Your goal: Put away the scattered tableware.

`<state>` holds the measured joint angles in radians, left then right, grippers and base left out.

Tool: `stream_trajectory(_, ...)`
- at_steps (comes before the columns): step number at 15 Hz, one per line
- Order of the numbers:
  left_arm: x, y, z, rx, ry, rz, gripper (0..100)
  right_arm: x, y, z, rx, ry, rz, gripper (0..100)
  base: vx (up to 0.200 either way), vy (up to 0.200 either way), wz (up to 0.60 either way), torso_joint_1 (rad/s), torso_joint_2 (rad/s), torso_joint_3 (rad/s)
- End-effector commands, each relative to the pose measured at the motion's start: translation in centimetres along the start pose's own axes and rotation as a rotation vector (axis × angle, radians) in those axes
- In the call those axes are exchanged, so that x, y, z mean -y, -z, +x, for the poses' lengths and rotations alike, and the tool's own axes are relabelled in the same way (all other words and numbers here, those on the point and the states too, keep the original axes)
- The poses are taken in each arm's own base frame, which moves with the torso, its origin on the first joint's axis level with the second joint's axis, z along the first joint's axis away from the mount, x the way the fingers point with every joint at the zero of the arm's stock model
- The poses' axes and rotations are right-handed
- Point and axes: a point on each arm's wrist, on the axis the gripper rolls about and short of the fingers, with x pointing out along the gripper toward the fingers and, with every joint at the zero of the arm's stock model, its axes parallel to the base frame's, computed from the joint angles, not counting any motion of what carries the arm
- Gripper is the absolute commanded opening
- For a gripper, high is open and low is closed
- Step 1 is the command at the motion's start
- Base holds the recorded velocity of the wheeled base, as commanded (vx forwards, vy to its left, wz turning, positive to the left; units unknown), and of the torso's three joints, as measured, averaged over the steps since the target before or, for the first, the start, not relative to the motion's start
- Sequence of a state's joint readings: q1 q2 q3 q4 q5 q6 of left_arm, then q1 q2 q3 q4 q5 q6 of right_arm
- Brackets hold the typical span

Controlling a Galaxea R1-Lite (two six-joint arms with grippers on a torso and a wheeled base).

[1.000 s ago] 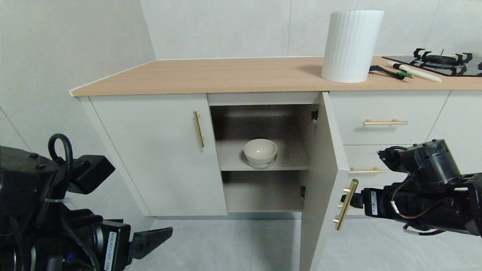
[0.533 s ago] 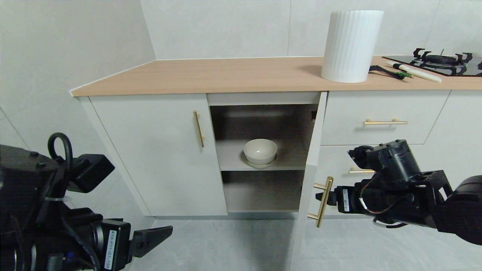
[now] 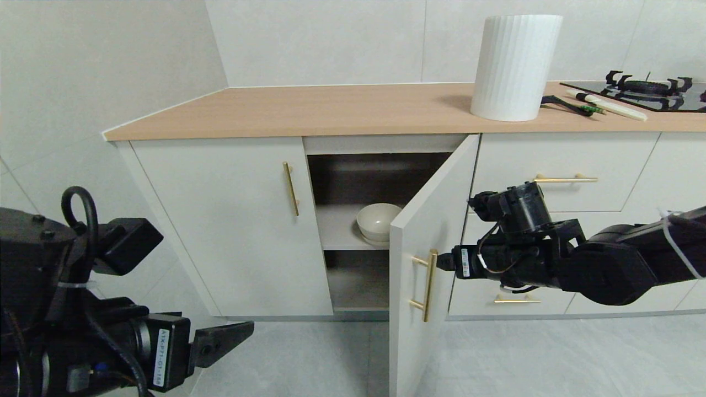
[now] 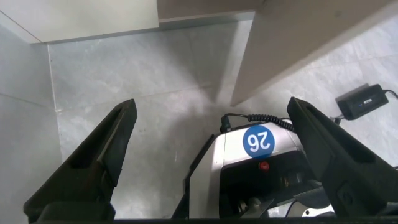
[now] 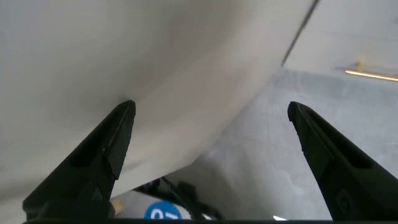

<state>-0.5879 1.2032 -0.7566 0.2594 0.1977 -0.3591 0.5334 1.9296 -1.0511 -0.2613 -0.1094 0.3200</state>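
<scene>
The cabinet door (image 3: 430,209) had swung from wide open to roughly half shut, the right pincer (image 3: 441,263) following its brass handle (image 3: 427,285) round. Its fingers were spread wide, gripping nothing, tips at the bar. That read as the closing step: the tableware looked already stowed. The bowl (image 3: 376,219) sat on the shelf (image 3: 336,226) beyond the right pincer, partly hidden by the door's free edge. It stood mouth up — round, so no long axis. The left pincer (image 4: 211,102) hung well apart from the door, wide open and empty.
</scene>
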Motion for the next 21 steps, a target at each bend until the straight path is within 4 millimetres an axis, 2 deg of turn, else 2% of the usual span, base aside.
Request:
stream_trajectory(1,0.0,0.0,0.4,-0.012,-0.009,0.000,100,-0.1,0.4,1.6,-0.010,0.002,0.013,100,0.000,0.000,0.00,0.000,0.00,0.000)
stream_trajectory(10,-0.1,0.1,0.6,-0.021,-0.016,-0.001,100,-0.1,0.8,3.8,0.028,-0.004,0.106,100,0.000,0.000,0.00,0.000,0.00,0.000)
stream_trajectory(15,-0.1,0.1,0.6,-0.021,-0.016,-0.003,100,-0.2,1.1,4.5,0.033,-0.006,0.125,100,0.200,0.000,0.00,-0.003,0.00,0.007)
stream_trajectory(21,-0.1,0.0,0.6,-0.020,-0.017,-0.003,100,-0.3,1.1,4.9,0.031,-0.007,0.141,100,0.000,0.000,0.00,0.000,0.00,0.000)
